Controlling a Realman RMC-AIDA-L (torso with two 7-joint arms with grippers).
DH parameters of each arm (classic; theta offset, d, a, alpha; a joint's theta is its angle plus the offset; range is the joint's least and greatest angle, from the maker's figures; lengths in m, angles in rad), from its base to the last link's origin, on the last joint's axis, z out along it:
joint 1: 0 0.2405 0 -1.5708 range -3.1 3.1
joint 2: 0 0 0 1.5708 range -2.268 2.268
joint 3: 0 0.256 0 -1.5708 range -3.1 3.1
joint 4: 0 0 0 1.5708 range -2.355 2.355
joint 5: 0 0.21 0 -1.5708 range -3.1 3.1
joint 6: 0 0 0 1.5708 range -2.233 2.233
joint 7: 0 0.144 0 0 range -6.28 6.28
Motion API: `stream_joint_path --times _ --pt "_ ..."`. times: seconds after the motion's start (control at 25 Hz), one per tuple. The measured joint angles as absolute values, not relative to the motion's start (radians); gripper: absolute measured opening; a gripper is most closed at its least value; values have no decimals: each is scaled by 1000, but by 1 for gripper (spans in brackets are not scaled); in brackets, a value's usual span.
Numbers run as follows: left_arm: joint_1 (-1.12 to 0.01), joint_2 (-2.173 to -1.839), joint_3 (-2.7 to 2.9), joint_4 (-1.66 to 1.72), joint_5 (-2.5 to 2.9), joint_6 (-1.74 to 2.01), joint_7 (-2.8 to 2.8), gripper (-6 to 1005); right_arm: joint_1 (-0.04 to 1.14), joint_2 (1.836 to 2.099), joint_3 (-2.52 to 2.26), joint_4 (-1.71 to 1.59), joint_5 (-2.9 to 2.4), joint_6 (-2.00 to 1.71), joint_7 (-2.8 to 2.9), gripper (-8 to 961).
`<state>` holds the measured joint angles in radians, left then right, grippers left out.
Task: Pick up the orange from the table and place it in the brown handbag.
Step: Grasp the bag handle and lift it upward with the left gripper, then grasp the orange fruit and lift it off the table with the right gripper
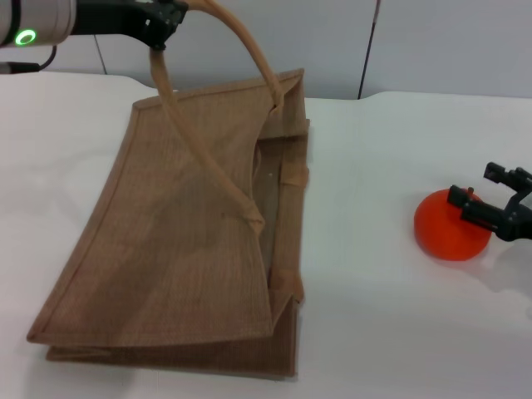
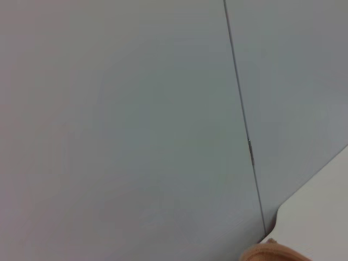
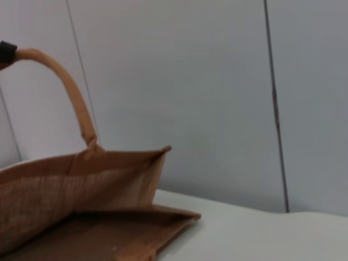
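A: Why is the left gripper (image 1: 160,29) up at the far end of the brown handbag (image 1: 183,233)?

B: Its fingers are pinched on the bag's handle (image 1: 249,50), lifting it. That seems meant to pull the upper panel away from the lower one, so the mouth gapes toward the orange's side. The bag itself lies on its side on the white tabletop (image 1: 374,332).

A: And the orange (image 1: 449,229)?

B: Resting on the tabletop, well apart from the bag, over on the robot's right. It is not lifted.

A: Does the right gripper (image 1: 490,199) have it?

B: Not yet, I'd judge. The fingers are spread, one tip over the fruit's top, the other off past its far side. That looks like an approach, straddling before closing.

A: What do the wrist cameras add?

B: The right wrist view looks across at the bag's open mouth (image 3: 103,217) and the raised handle (image 3: 65,87), a clear line for the drop. The left wrist view shows mostly wall, with a sliver of handle (image 2: 272,253).

A: What does the next move need?

B: Probably a lower, centred straddle; a round fruit can roll from an off-centre squeeze.
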<state>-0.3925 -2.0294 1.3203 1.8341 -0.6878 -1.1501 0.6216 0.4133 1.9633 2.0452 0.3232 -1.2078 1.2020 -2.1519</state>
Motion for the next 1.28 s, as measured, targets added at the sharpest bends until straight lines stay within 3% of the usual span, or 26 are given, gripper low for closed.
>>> stream_joint_path --times 0.6,0.92,1.28 --pt "-393 -2031 1325 1835 -663 -1151 626 124 423 1971 2033 319 -1280 1106 -2143 878" --pt "-393 -2031 1329 1835 -659 -1151 626 124 435 1994 2032 310 -1306 1094 -2141 880" --pt "-395 -2030 1329 1832 -653 -1152 626 124 441 1992 2030 316 -1333 1131 -2097 871"
